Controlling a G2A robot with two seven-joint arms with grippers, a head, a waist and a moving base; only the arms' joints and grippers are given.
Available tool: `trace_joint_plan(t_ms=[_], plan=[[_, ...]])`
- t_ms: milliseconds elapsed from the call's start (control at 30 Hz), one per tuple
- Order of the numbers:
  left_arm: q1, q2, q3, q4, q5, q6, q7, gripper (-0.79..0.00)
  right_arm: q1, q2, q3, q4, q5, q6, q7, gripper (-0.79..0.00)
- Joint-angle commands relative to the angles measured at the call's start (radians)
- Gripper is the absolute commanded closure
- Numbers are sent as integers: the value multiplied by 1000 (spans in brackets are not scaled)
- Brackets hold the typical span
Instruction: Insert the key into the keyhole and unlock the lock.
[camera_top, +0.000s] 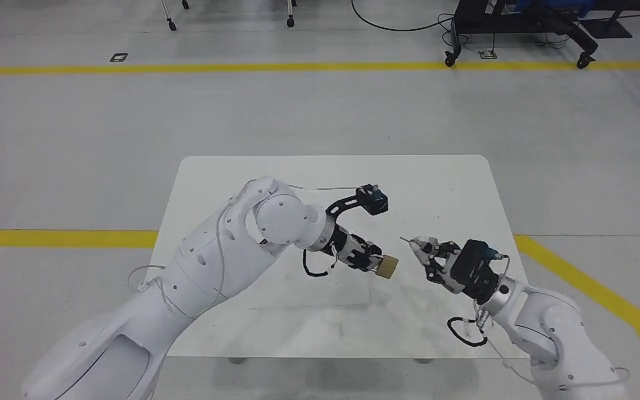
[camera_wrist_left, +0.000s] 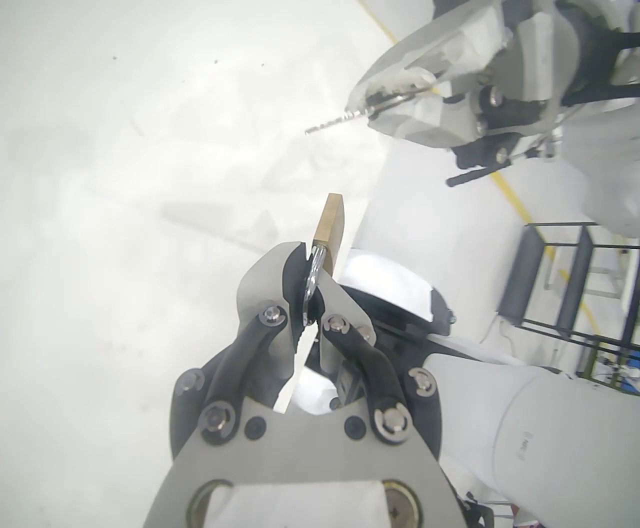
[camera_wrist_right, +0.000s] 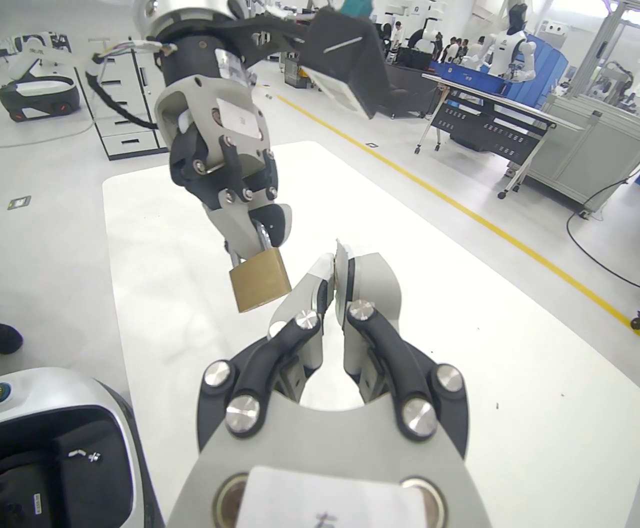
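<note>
**Aloft: Lock and Key Held Apart Over the Table**

The left gripper (camera_top: 372, 262) was closed narrow on the silver shackle (camera_wrist_left: 311, 275), with both fingers pinched against the metal loop. The brass lock (camera_top: 386, 265) hung out past the fingertips, clear of the white table (camera_top: 220, 200). Its body was tilted and its free end was turned toward the other arm. From the right wrist view, the lock (camera_wrist_right: 260, 286) showed as a squarish brass block just below the left gripper (camera_wrist_right: 262, 235).

The right gripper (camera_top: 428, 250) was clamped tight on the key (camera_top: 410, 241), gripping it by the head. In the left wrist view, the key (camera_wrist_left: 335, 121) stuck its toothed blade out from the right gripper (camera_wrist_left: 395, 100). Open space lay between the blade's tip and the lock (camera_wrist_left: 330, 225). Key and lock were near each other but not touching.

Seen from the top view, both were held above the table, around its middle and slightly toward the robot's right side.
</note>
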Motion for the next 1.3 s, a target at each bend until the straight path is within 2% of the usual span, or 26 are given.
trace_joint_plan(t_ms=[0,200,267,367,700,800,900,1100,1267], plan=[[27,-1,-14,41,-90,-83,9,0,-14,-1,20,5,24,19,-19,0],[42,-15,-22,156,-204,-304,17,0,-66,-3,80,7,92,60,-62,0],[38,-22,-19,188,-259,-351,17,0,-81,-5,88,5,129,54,-78,0],[-4,-32,23,232,-236,-337,3,0,-96,-7,84,2,168,39,-91,0],[0,-32,21,228,-242,-336,12,0,-99,-9,76,0,189,21,-96,0],[68,-28,-25,224,-413,-400,67,0,-101,-10,77,-1,202,39,-91,0],[111,-26,-42,217,-597,-422,88,0,-112,-13,90,0,260,45,-111,0],[105,-33,7,254,-679,-415,81,0,-134,-21,104,26,440,39,-130,0],[104,-55,27,299,-896,-366,32,0,-128,-28,81,44,567,44,-105,0]])
